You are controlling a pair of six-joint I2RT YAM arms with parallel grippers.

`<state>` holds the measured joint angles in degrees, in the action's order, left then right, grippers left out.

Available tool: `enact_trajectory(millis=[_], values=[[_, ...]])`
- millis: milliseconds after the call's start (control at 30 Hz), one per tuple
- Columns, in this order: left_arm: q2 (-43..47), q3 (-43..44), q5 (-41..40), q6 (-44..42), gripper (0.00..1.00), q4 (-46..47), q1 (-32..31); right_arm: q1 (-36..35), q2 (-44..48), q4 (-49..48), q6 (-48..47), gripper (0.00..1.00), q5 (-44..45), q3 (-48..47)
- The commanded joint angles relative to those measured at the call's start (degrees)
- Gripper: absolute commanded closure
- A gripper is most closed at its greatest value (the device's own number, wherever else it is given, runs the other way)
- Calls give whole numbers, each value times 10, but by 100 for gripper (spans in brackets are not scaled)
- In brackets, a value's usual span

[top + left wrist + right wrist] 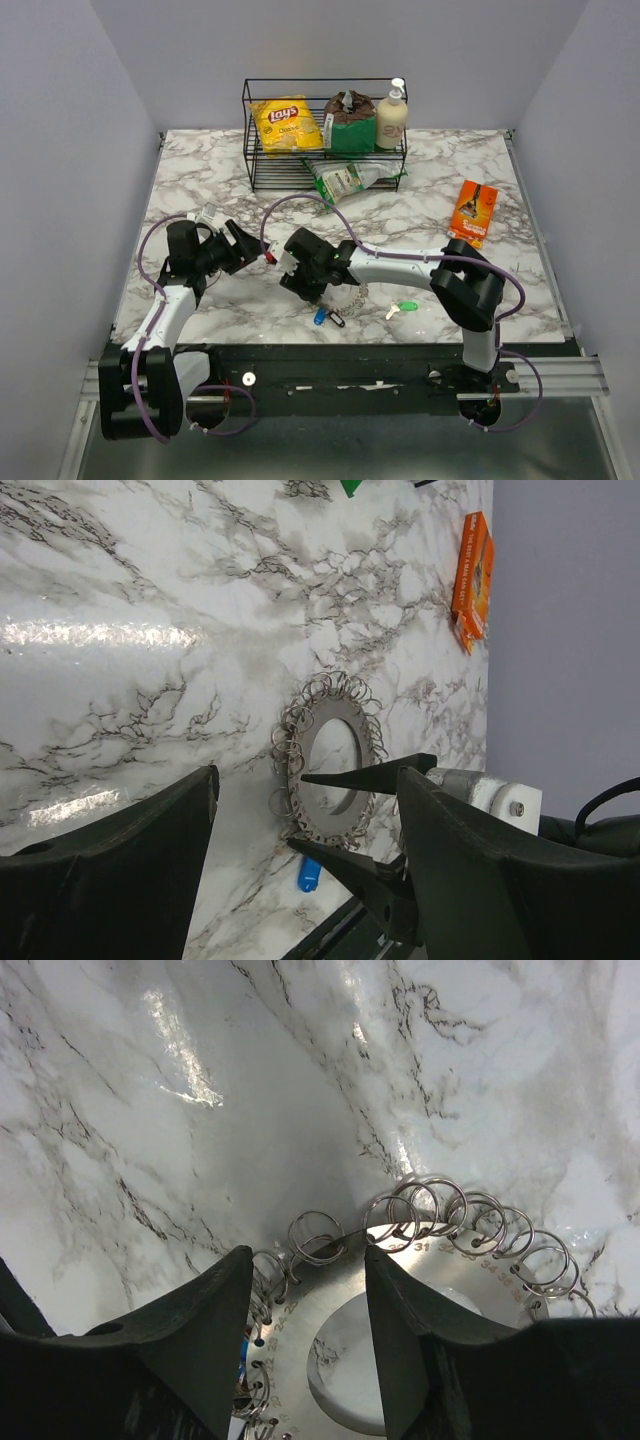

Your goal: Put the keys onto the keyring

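The keyring (350, 296) is a flat silver disc with numbered holes and many small wire rings round its rim, lying near the table's front edge. It shows in the left wrist view (318, 718) and the right wrist view (330, 1300). My right gripper (300, 279) is open just over it, its fingers (215, 1310) straddling the disc's rim; its thin fingers also show in the left wrist view (365, 777). My left gripper (248, 252) is open, empty and faces the keyring (308, 780). The blue key (320, 317) (308, 875) and green key (404, 308) lie beside the disc. A red speck (269, 258) shows by the left fingertips.
A black wire basket (250, 150) at the back holds a yellow chips bag (285, 122), a brown-green packet (349, 122) and a lotion bottle (392, 118). A green bag (350, 180) lies before it. An orange packet (473, 212) lies at the right.
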<state>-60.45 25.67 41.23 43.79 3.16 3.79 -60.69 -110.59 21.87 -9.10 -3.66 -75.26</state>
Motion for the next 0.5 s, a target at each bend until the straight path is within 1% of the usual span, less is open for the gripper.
enact_trajectory(millis=[0,100,233,367,467], values=[[8,-6,21,2,19,16,3,-4,-16,11,-7,45,14,-6],[6,-7,21,2,19,17,3,-5,-19,11,-4,51,16,-7],[8,-8,20,2,19,17,3,-4,-23,10,0,51,17,-12],[12,-11,19,1,19,18,3,-5,-26,11,2,57,10,-22],[16,-11,18,0,19,19,3,-5,-28,11,4,58,8,-29]])
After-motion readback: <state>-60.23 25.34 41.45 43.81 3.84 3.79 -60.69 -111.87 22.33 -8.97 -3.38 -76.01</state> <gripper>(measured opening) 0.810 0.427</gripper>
